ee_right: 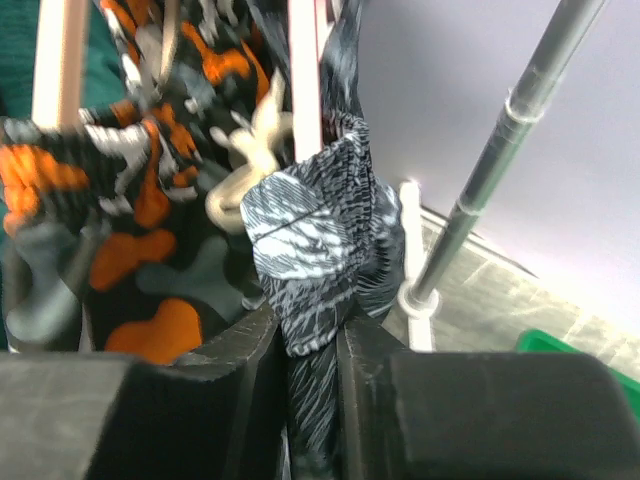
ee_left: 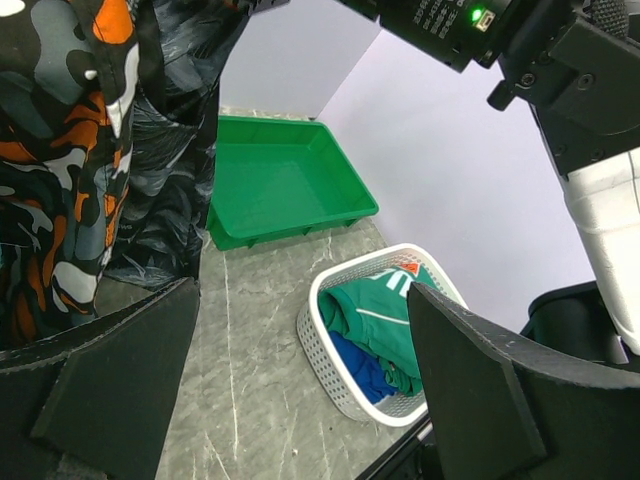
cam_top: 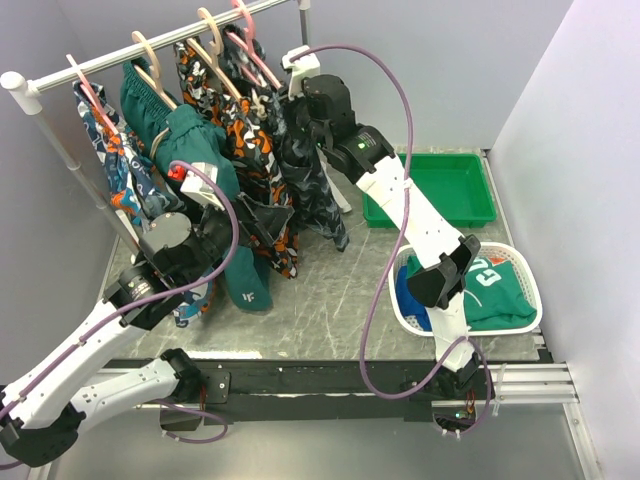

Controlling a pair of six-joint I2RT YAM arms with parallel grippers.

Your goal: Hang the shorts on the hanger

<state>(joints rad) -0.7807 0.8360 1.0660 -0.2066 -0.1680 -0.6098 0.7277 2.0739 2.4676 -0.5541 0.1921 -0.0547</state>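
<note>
The shorts (cam_top: 312,185), dark with a pale leafy print, hang from the pink hanger (cam_top: 255,55) on the clothes rail. My right gripper (cam_top: 303,125) is up at their waistband. In the right wrist view its jaws stand narrow with the bunched waistband (ee_right: 305,230) pressed between them, just below the hanger's pink bar (ee_right: 303,70). A white drawstring (ee_right: 245,170) loops beside it. My left gripper (cam_top: 262,215) hovers lower, left of the shorts, wide open and holding nothing (ee_left: 300,390). The shorts' hem (ee_left: 170,160) shows at the upper left of the left wrist view.
Orange-patterned shorts (cam_top: 235,130) and green shorts (cam_top: 190,140) hang on beige hangers along the rail (cam_top: 150,45). A green tray (cam_top: 445,215) sits at the back right. A white basket (cam_top: 527,322) holding green and blue clothes is near the right arm's base. The rail's upright post (ee_right: 500,150) stands close right.
</note>
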